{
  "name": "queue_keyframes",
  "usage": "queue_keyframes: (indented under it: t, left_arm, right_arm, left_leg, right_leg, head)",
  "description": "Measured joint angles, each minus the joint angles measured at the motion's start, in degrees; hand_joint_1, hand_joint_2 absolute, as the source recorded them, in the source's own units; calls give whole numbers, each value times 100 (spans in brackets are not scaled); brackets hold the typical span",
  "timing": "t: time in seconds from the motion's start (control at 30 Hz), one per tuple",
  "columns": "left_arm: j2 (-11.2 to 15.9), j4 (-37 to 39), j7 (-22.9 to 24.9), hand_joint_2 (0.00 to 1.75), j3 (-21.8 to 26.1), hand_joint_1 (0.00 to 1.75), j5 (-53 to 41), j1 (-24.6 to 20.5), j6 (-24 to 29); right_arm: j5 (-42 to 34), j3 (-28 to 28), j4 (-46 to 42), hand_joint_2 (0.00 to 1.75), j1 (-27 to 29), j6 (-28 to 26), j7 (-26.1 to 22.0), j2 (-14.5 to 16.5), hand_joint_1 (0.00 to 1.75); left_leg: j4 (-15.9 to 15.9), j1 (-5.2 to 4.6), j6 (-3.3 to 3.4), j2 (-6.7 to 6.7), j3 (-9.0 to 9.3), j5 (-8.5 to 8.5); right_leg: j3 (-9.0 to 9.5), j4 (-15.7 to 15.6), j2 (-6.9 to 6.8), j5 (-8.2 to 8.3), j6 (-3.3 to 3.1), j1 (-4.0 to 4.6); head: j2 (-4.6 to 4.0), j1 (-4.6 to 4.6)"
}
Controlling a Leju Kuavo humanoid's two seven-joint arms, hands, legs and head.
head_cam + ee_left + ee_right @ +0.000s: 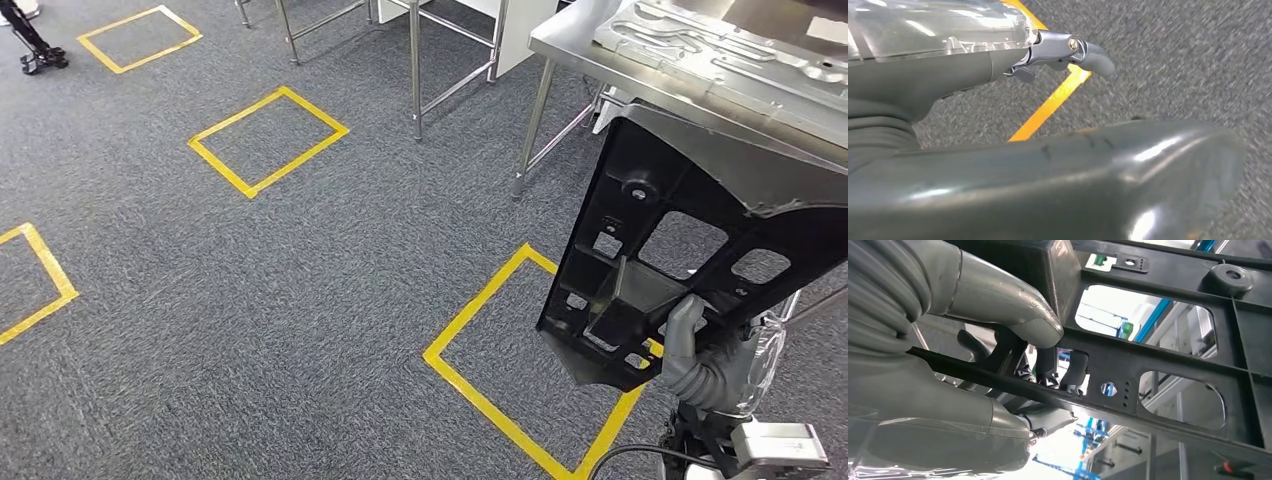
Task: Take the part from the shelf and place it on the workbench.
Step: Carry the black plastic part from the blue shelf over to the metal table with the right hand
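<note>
The right robot hand (705, 360) grasps the black ribbed plastic panel (690, 250); beyond it, the steel desk's (570, 40) edge could snag the panel.

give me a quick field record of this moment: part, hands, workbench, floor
part: black plastic part, held up above the carpet, its top edge near the workbench
right hand: right hand grips the part at its lower end
left hand: left hand holds nothing, above the carpet
workbench: steel workbench, a metal panel lying on it
floor: grey carpet with yellow tape squares
</note>
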Motion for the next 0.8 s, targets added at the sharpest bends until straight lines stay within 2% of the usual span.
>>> queue_keyframes:
  t: [0.03, 0.07, 0.1, 0.13, 0.17, 0.2, 0.23, 0.27, 0.3, 0.37, 0.4, 0.43, 0.47, 0.5, 0.57, 0.6, 0.63, 0.67, 0.7, 0.73, 0.77, 0.8]
  left_arm:
    - [-1, 0, 0, 0, -2, 0, -7, -6, -2]
    - [-3, 1, -1, 0, -3, 0, -13, -6, -7]
    - [-2, 3, -2, 0, -4, 0, -19, -1, -14]
    - [1, 7, -4, 0, -3, 0, -21, 11, -22]
    - [6, 12, -3, 0, -3, 0, -25, 22, -32]
    - [12, 18, 4, 0, -3, 0, -31, 28, -44]
    - [18, 22, 26, 0, -4, 0, -45, 28, -57]
    - [21, 26, 64, 0, -5, 0, -63, 23, -74]
    - [23, 28, 110, 0, -7, 0, -84, 15, -92]
    - [33, 31, 222, 0, -11, 0, -125, 4, -125]
    - [38, 32, 278, 0, -13, 0, -139, 1, -132]
    - [43, 33, 336, 0, -14, 0, -149, -3, -136]
    - [42, 34, 390, 0, -15, 0, -152, -9, -135]
    - [39, 34, 431, 0, -18, 0, -153, -19, -132]
    - [28, 36, 483, 0, -26, 0, -157, -30, -119]
    - [23, 38, 499, 0, -28, 0, -157, -25, -109]
    - [20, 40, 509, 0, -28, 0, -156, -14, -99]
    - [19, 44, 519, 0, -28, 0, -154, 0, -91]
    - [18, 48, 523, 0, -27, 0, -152, 13, -84]
    - [15, 52, 525, 0, -27, 0, -152, 19, -78]
    - [12, 55, 527, 0, -28, 0, -152, 21, -73]
    - [9, 56, 527, 0, -28, 0, -152, 20, -69]
  right_arm:
    - [3, 1, -15, 175, 2, 2, -1, 4, 175]
    - [11, 3, -26, 175, -7, 9, -1, 6, 175]
    - [26, 5, -32, 175, -12, 20, 0, 11, 175]
    - [51, 8, -35, 175, -20, 35, 2, 15, 175]
    - [83, 9, -35, 175, -17, 58, 6, 21, 175]
    - [120, 10, -35, 175, -6, 85, 12, 27, 175]
    - [164, 11, -36, 175, 1, 111, 22, 34, 175]
    - [204, 12, -37, 175, 3, 140, 38, 42, 175]
    - [241, 12, -39, 175, 2, 162, 54, 50, 175]
    - [290, 15, -49, 175, -11, 202, 92, 66, 175]
    - [303, 17, -53, 175, -21, 220, 108, 74, 175]
    - [310, 20, -57, 175, -35, 245, 126, 83, 175]
    - [314, 23, -59, 175, -48, 272, 146, 92, 175]
    - [315, 26, -59, 175, -61, 299, 165, 102, 175]
    - [319, 38, -55, 175, -116, 340, 200, 127, 175]
    - [321, 51, -47, 175, -155, 352, 209, 143, 175]
    - [323, 69, -38, 175, -197, 364, 214, 159, 175]
    - [324, 92, -25, 175, -227, 376, 216, 175, 175]
    - [325, 111, -11, 175, -242, 386, 219, 190, 175]
    - [326, 127, 1, 175, -249, 395, 221, 202, 175]
    - [326, 138, 12, 175, -254, 399, 225, 213, 175]
    - [327, 144, 21, 175, -264, 402, 227, 221, 175]
  left_leg:
    - [-62, 13, 28, 84, 29, 32]
    - [-120, 26, 54, 176, 52, 61]
    - [-147, 22, 70, 267, 67, 73]
    - [-156, 18, 83, 358, 71, 72]
    - [-153, 13, 83, 454, 71, 65]
    - [-148, 13, 77, 546, 72, 55]
    - [-140, 16, 67, 638, 76, 40]
    - [-126, 21, 50, 722, 83, 20]
    - [-104, 25, 25, 798, 93, -6]
    - [-53, 4, -46, 923, 109, -77]
    - [-38, -9, -84, 977, 123, -106]
    - [-36, -23, -119, 1033, 142, -127]
    - [-39, -22, -149, 1092, 172, -139]
    - [-27, -8, -186, 1079, 193, -163]
    - [231, 24, -243, 823, 113, -360]
    - [535, 39, -259, 639, -22, -541]
    - [936, 41, -260, 511, -209, -742]
    - [1332, 42, -258, 458, -402, -902]
    - [1605, 41, -251, 438, -548, -965]
    - [1674, 41, -236, 427, -607, -909]
    - [1499, 40, -214, 404, -554, -738]
    - [1143, 40, -184, 341, -418, -500]
  right_leg:
    - [-40, 69, -127, -53, 29, 15]
    - [-130, 243, -314, -172, 52, 31]
    - [-269, 529, -536, -345, 66, 28]
    - [-444, 885, -686, -531, 88, 19]
    - [-610, 1221, -758, -669, 111, 2]
    - [-707, 1425, -796, -712, 133, -18]
    - [-699, 1422, -829, -645, 157, -37]
    - [-567, 1191, -874, -485, 176, -54]
    - [-347, 805, -968, -291, 190, -66]
    - [19, 153, -1180, -69, 152, -49]
    - [94, 9, -1228, -50, 114, -35]
    - [97, -13, -1207, -69, 68, -17]
    - [91, -20, -1129, -64, 28, -17]
    - [92, -29, -1066, -58, -7, -22]
    - [97, -53, -943, -35, -81, -40]
    - [98, -60, -885, -26, -111, -45]
    - [93, -59, -817, -23, -132, -37]
    - [89, -56, -745, -22, -144, -27]
    - [89, -53, -665, -22, -148, -16]
    - [92, -50, -582, -22, -149, -8]
    - [100, -49, -499, -22, -148, -2]
    - [109, -47, -416, -21, -146, 2]
  head:
    - [0, 1]
    - [0, 1]
    - [0, 2]
    - [0, 2]
    - [0, 2]
    - [0, 2]
    - [0, 2]
    - [0, 2]
    - [0, 2]
    - [0, 2]
    - [0, 2]
    - [0, 2]
    - [0, 2]
    - [0, 1]
    - [0, 0]
    - [0, 0]
    - [0, 0]
    - [0, 0]
    - [0, 0]
    - [0, 0]
    - [0, 0]
    - [0, 0]
